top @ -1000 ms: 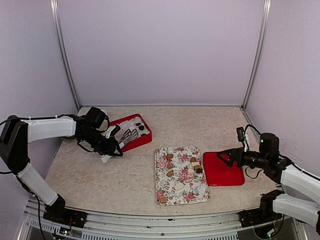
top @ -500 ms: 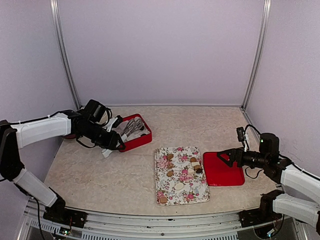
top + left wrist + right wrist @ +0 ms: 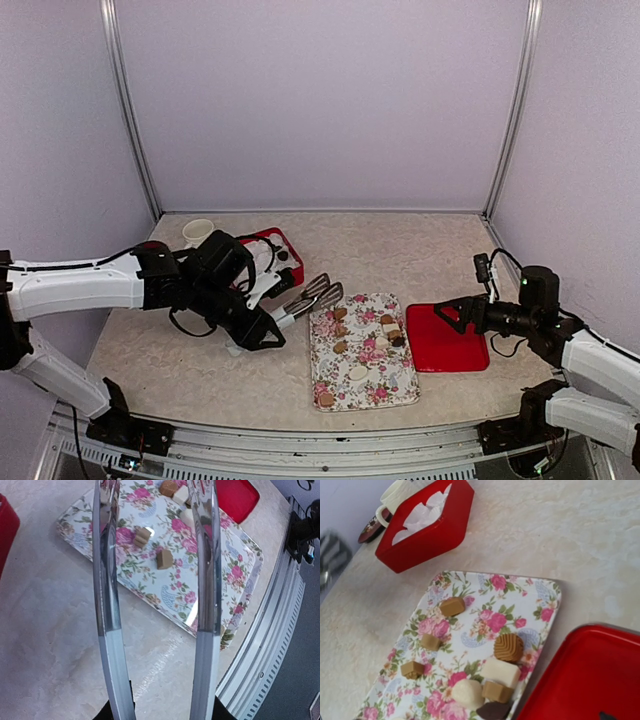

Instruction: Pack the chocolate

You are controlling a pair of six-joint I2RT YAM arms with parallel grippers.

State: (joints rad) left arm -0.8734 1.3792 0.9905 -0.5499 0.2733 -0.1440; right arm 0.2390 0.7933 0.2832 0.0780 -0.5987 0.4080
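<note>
- Top external view: the left gripper sits left of centre, closed on the handle end of shiny metal tongs. Their slotted, flattened tips reach the upper left corner of the floral tray.
- At the right of the same view, the right gripper hangs with its black fingers spread wide and nothing between them, over the upper right part of a smooth, glossy red lid.
- All the chocolate pieces that can be made out lie on the rectangular tray, which has rounded corners and a pink rose print. They are scattered from its top edge down to its lower left corner.
- In the left wrist view, the two polished tong arms run up the frame, gently bowed and apart. Tan block-shaped pieces on the tray show between them.
- In the right wrist view, the pieces differ in shape:
  - a round tan one with a ridged top;
  - a cream-white slab;
  - a pale dome;
  - small caramel cubes;
  - one dark brown piece at the bottom edge.
- At the upper left of that view stands the red box, angular and glossy, with a white crinkled liner inside. A cream mug stands just behind it.
- The table has a beige, marble-like mottled surface.
</note>
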